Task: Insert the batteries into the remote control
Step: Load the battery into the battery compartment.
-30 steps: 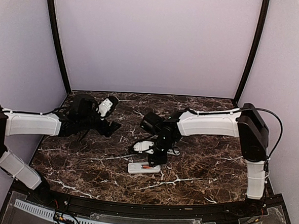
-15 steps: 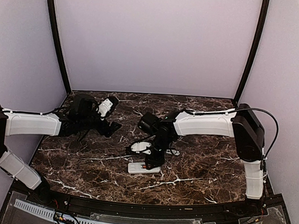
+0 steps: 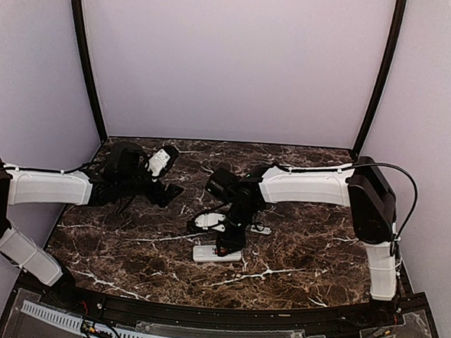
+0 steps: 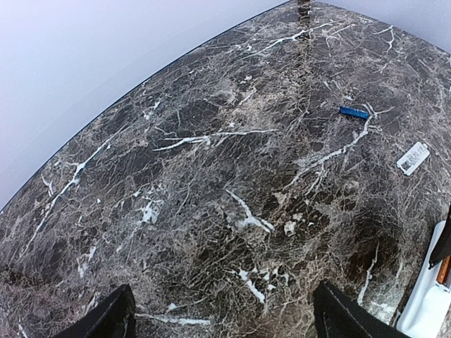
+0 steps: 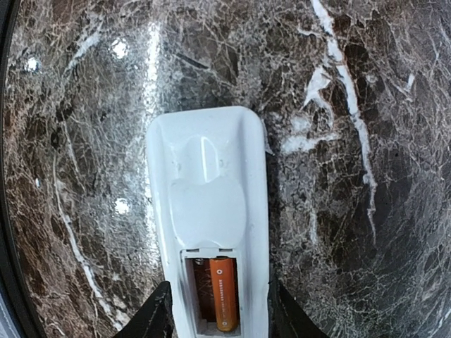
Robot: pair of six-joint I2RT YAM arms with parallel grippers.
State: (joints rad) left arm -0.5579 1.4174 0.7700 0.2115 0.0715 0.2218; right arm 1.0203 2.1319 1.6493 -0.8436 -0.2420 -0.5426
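The white remote control (image 5: 208, 211) lies back up on the marble table (image 5: 380, 211), also in the top view (image 3: 205, 253). Its battery bay is uncovered. The orange battery (image 5: 223, 292) sits in the bay's right slot and the left slot is bare. My right gripper (image 5: 218, 313) is open, with its fingertips (image 5: 161, 313) beside the remote's two long edges at the bay end (image 3: 227, 244). The blue battery (image 4: 354, 112) lies loose on the table, far from my left gripper (image 4: 223, 317). That gripper is open and empty, hovering left of the remote (image 3: 170, 190).
A small white flat printed piece (image 4: 413, 157) lies on the table near the blue battery. The remote's edge (image 4: 426, 310) shows at the left wrist view's lower right. Purple walls enclose the table on three sides.
My right gripper has shifted a little left and over the remote's open end, hiding the orange battery in the top view. The remote and my left arm have not moved.
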